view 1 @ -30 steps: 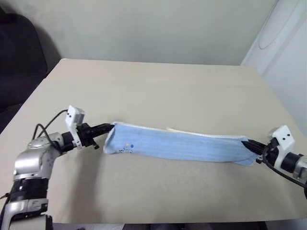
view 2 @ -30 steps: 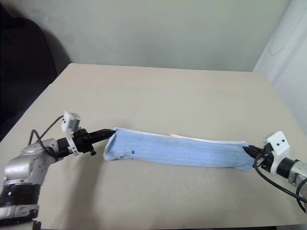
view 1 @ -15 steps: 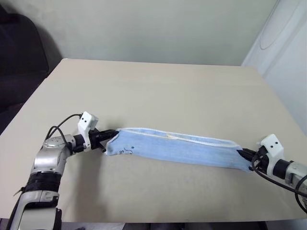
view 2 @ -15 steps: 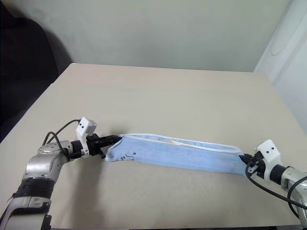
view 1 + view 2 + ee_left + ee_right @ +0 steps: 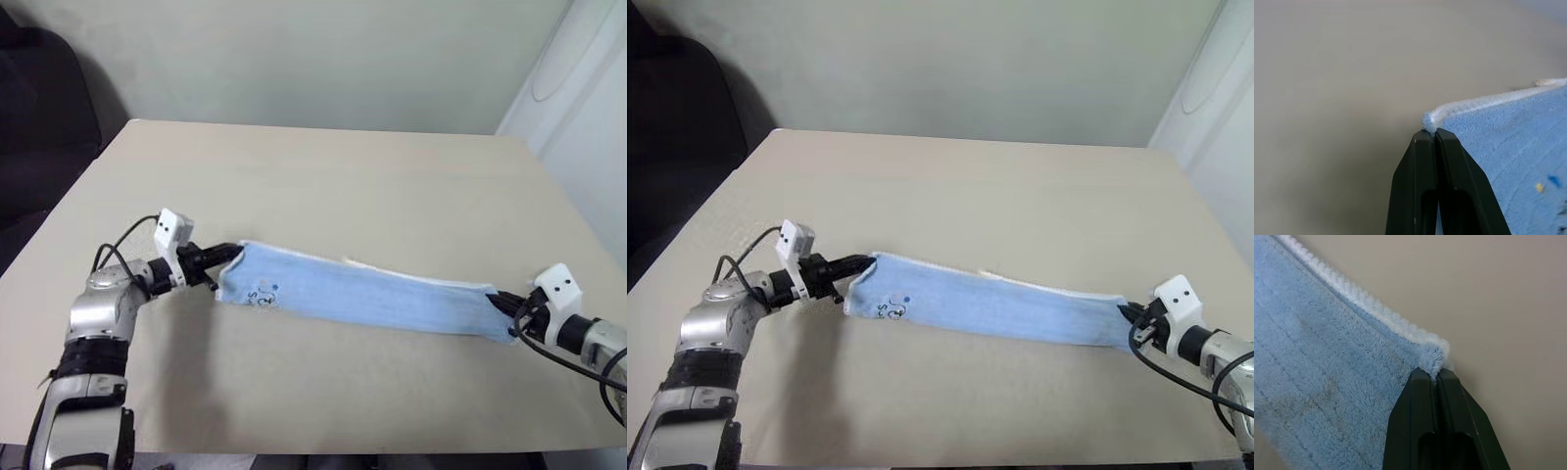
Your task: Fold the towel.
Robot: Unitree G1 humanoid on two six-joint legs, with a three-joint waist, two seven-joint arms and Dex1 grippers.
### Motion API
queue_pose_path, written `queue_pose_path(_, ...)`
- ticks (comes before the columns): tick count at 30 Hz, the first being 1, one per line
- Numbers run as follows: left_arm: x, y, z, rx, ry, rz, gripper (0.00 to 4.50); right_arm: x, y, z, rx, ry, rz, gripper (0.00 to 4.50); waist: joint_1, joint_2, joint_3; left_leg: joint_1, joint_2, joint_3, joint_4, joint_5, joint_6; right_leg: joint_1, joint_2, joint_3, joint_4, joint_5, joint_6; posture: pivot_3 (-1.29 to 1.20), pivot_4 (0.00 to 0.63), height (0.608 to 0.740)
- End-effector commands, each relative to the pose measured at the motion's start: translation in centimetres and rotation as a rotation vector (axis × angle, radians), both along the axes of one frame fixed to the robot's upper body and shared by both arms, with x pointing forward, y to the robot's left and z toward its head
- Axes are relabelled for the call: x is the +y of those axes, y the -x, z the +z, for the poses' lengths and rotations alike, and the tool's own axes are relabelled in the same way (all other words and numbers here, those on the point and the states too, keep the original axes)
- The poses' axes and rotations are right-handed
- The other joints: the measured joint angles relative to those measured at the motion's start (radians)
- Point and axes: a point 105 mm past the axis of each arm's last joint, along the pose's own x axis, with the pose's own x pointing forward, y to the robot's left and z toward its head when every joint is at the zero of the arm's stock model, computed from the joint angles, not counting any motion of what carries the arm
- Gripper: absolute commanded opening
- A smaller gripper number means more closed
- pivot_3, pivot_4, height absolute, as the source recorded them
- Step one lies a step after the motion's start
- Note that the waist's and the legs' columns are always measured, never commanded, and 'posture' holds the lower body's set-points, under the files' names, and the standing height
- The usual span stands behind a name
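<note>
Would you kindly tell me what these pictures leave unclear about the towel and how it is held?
- Towel underside and layer count: hidden by its own top face, eye views.
- Dark printed mark: too small to read.
- Corner inside the left gripper: covered by the shut fingers.
- Corner inside the right gripper: likewise.

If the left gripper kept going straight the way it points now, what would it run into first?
Probably the towel itself: the left gripper is shut on its corner and points along the cloth toward the right gripper.
</note>
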Motion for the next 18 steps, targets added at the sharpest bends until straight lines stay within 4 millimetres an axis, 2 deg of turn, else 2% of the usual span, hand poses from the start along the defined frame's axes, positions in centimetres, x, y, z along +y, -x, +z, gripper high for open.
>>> queue_pose_path(1, 1.3, -0.7, -0.1, -0.022, -0.082, 0.077, 0.0, -2.3, -0.4, 0.6, -0.024, 0.05, -0.082, 0.03, 0.0, 0.0, 0.0, 0.0, 0.0, 0.0, 0.0, 0.0, 0.0, 0.0, 0.0, 0.0, 0.0, 0.0, 0.0, 0.0, 0.15, 0.74)
queue_pose_path(4, 1.2, -1.0, -2.3, 0.023, -0.172, 0.081, 0.0, -2.3, -0.8, -0.7, 0.001, 0.065, -0.092, 0.03, 0.0, 0.001, 0.0, 0.001, 0.0, 0.0, 0.0, 0.002, 0.005, 0.001, 0.0, 0.0, 0.0, 0.001, 0.0, 0.0, 0.15, 0.74)
queue_pose_path(9, 1.3, -1.5, -3.8, 0.052, -0.208, 0.096, 0.0, -2.3, -1.2, -1.9, 0.015, 0.067, -0.112, 0.03, 0.003, 0.001, 0.0, 0.001, 0.0, -0.001, 0.0, 0.005, 0.01, 0.001, 0.0, -0.001, 0.0, 0.004, -0.001, 0.0, 0.15, 0.74)
queue_pose_path(10, 1.3, -1.5, -3.9, 0.054, -0.208, 0.093, 0.49, -2.2, -1.1, -2.1, 0.024, 0.06, -0.108, 0.0, 0.003, 0.002, 0.0, 0.001, 0.0, -0.001, 0.0, 0.005, 0.01, 0.001, 0.0, -0.001, 0.0, 0.004, 0.0, 0.0, 0.15, 0.74)
queue_pose_path(11, 1.2, -1.5, -4.0, 0.055, -0.207, 0.09, 0.7, -2.1, -1.1, -2.2, 0.031, 0.055, -0.105, 0.0, 0.002, 0.002, 0.0, 0.001, 0.0, -0.001, 0.0, 0.005, 0.009, 0.001, 0.0, -0.001, 0.0, 0.004, 0.0, 0.0, 0.15, 0.74)
queue_pose_path(15, 1.1, -1.4, -3.9, 0.061, -0.182, 0.071, 2.07, -2.1, -0.9, -2.5, 0.054, 0.031, -0.108, 1.03, 0.002, 0.002, 0.0, 0.001, 0.0, -0.001, 0.0, 0.005, 0.009, 0.002, 0.0, -0.001, 0.0, 0.003, 0.003, 0.0, 0.15, 0.74)
queue_pose_path(18, 1.2, -1.3, -3.6, 0.061, -0.152, 0.067, 3.16, -2.1, -0.9, -2.5, 0.054, 0.025, -0.11, 2.12, 0.001, 0.002, 0.0, 0.001, 0.0, -0.001, 0.0, 0.004, 0.006, 0.002, 0.0, -0.001, 0.0, 0.002, 0.004, 0.0, 0.15, 0.74)
